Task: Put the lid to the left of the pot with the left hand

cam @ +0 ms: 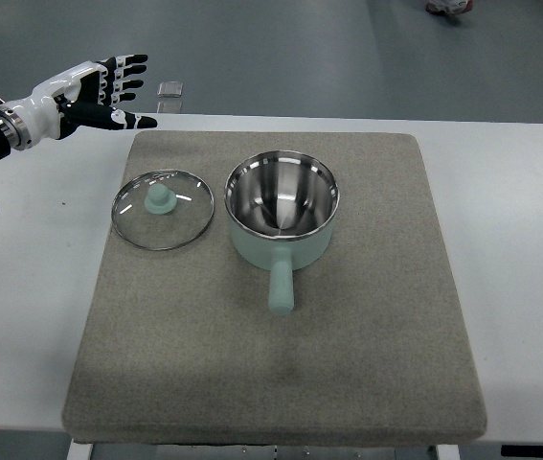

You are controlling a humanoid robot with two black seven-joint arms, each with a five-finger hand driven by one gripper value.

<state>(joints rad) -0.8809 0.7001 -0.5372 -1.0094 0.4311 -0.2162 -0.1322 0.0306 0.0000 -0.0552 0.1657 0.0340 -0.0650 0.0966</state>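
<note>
Lid placement looks done from my seat. My left hand point(108, 91) hovers over the table's point(32, 287) far-left corner, fingers spread and holding nothing. Toward me and slightly right of it, well apart, the glass lid point(163, 209) lies flat on the grey mat point(367, 364), knob up, just left of the mint-green saucepan point(282, 213), whose handle points at me. I'd judge only retraction remains.

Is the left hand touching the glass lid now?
Apart. The top view shows the left hand open, above the table's far-left corner, with bare mat between it and the lid.
</note>
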